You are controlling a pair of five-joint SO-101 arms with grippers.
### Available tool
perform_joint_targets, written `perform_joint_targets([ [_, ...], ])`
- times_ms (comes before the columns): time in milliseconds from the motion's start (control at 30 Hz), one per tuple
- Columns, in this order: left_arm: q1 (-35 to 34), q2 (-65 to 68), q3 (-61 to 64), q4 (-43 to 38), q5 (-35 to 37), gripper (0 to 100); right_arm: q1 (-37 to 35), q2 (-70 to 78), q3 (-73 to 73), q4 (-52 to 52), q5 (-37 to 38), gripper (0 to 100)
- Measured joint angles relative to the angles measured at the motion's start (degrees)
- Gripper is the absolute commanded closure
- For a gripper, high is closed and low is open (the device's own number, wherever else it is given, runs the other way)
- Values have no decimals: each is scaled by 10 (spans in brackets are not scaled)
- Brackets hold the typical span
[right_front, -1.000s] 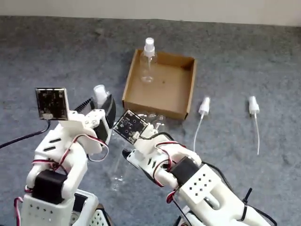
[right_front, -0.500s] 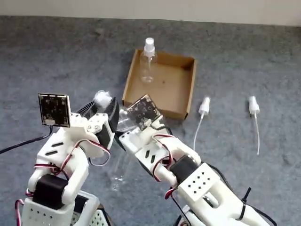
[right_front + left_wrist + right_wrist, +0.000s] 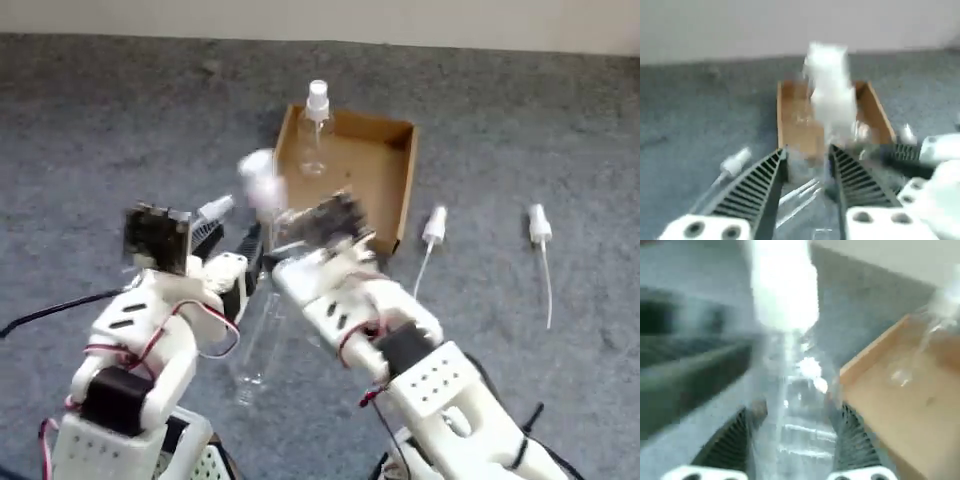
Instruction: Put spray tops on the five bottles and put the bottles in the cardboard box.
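The jaws of the right gripper are seen pressed against the sides of a clear bottle. It is pinched low on the body, so the neck and the white spray top are left free above. The left gripper is placed just beside it with its jaws spread and nothing caught between them. From this it is judged that the top has been fitted and that the bottle's weight is borne by the right arm alone. The bottle is held roughly upright in the air, just outside the left wall of the cardboard box, presumably to be lowered inside. It is slim, transparent and apparently empty. A second capped bottle is stood in the far-left corner of the box. A third bottle, with no top that can be made out, is seen lying on the grey table between the arms. One loose top and another loose top, both with long tubes, are laid to the right of the box, and a further top is laid near the left gripper.
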Motion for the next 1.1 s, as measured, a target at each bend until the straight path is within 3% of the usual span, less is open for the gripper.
perform_joint_targets([
  [200,-51,-92,-1,29,-9,793,61,-3,1,-6,0,995],
  [400,-52,-202,74,21,-42,793,93,-2,-53,13,0,995],
  [533,-7,-197,124,-26,-77,780,95,-1,-153,76,0,995],
  [600,25,-185,126,-34,-109,728,95,15,-202,114,0,995],
  [767,71,-157,127,-41,-129,678,47,108,-281,199,0,995],
  [1100,36,-156,138,-84,-130,713,-21,176,-311,257,-23,995],
])
